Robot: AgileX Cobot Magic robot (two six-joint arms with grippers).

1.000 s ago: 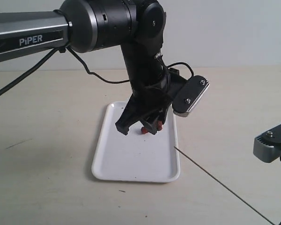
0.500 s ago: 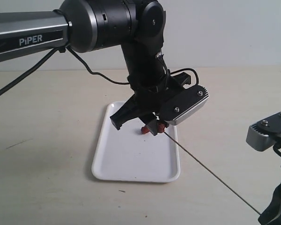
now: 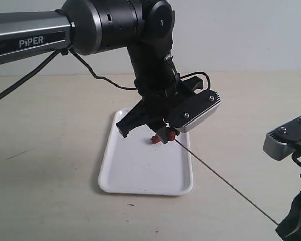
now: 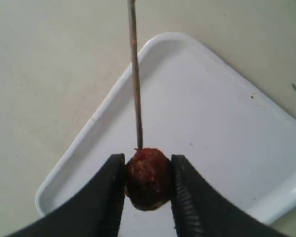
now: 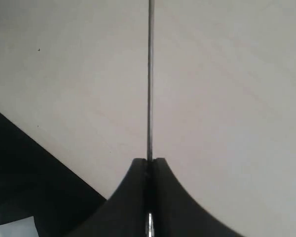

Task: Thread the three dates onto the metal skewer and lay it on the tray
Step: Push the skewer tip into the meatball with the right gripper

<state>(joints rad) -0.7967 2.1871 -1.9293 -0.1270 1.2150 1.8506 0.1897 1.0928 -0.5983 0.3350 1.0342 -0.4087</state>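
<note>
My left gripper is shut on one dark red-brown date, held just above the white tray. The thin metal skewer points straight at that date, its tip touching the date's top. In the exterior view the skewer runs from the left gripper down to my right gripper at the lower right. The right gripper is shut on the skewer. A second reddish date shows beside the left fingers. The third date is hidden.
The tray lies mid-table on a pale beige surface. The left arm's black body and cable hang over the tray's far end. The left wrist camera block juts out to the right above the skewer.
The left wrist has turned a little with the date. The skewer's tip has moved from the tray's right rim up to the held date. The right gripper shifted left.
</note>
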